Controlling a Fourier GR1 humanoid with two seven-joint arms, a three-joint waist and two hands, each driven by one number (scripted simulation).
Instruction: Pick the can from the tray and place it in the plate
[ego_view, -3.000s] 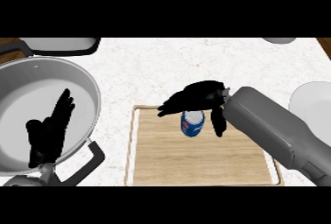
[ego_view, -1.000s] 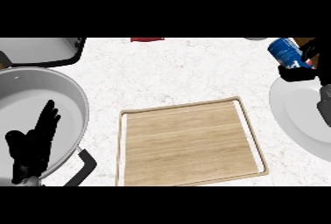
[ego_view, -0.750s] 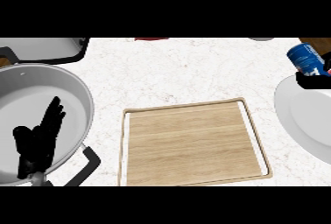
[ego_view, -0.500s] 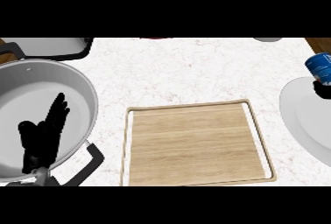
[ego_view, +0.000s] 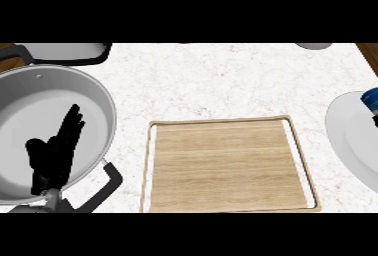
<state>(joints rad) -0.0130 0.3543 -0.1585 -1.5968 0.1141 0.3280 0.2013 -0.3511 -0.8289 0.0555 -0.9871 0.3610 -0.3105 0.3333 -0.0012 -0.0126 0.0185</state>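
The can (ego_view: 371, 99) is seen at the right edge, over the far part of the plate (ego_view: 347, 142). Whether it is grasped by the right hand (ego_view: 375, 120) cannot be told. The tray (ego_view: 221, 170) lies well apart. The left hand (ego_view: 53, 152) is held over the pot (ego_view: 29, 95), fingers released.

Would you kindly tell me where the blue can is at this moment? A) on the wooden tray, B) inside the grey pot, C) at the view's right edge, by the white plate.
C: the can is at the right edge against the plate, and nothing lies on the tray.
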